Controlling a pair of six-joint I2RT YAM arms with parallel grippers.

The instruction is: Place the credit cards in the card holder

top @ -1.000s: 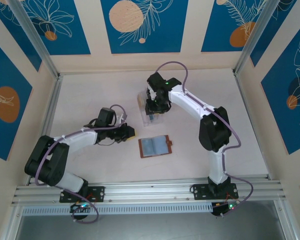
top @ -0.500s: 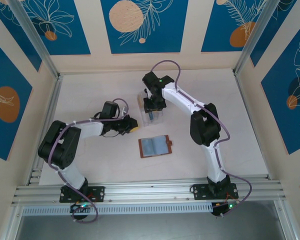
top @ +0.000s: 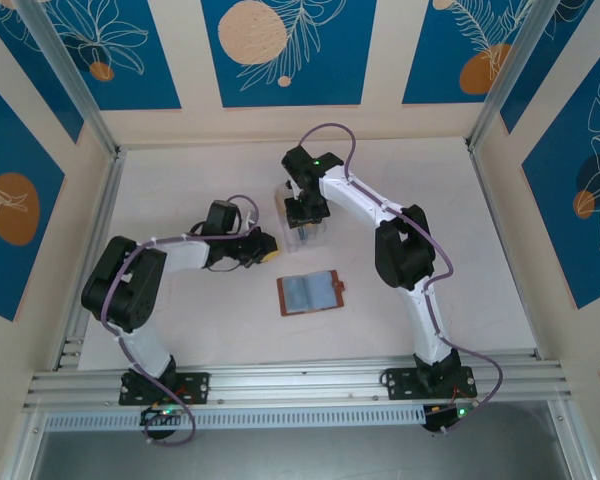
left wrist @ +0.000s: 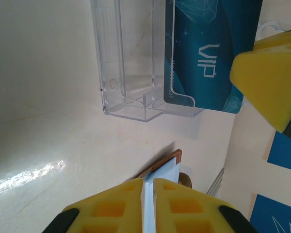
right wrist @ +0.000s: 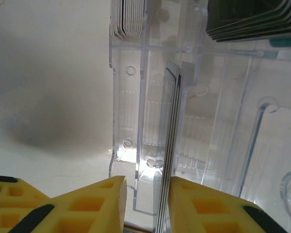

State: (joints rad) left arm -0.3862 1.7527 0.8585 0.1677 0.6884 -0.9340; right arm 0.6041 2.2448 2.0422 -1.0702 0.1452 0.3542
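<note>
One card holder (top: 311, 293) lay open on the table (top: 230, 330) near one clear rack (left wrist: 126, 92), where the right gripper (right wrist: 145, 194) stood half open astride slotted cards (right wrist: 169, 145); the left gripper (left wrist: 148, 187) was nearly closed, hold unclear.

Bright, even light falls from above in the overhead view. The bench (top: 480, 250) reads pale and clean, with only soft, short shadows under the arms, and the picture is sharp to its corners. In the left wrist view a white streak of glare lies across the bench at lower left, and the left tool (left wrist: 148, 187) along the bottom edge is soft (too near the lens). In the right wrist view a broad grey shadow sits at middle left, the clear rack (right wrist: 203, 121) glints, and the right tool (right wrist: 146, 194) blurs at the bottom.
</note>
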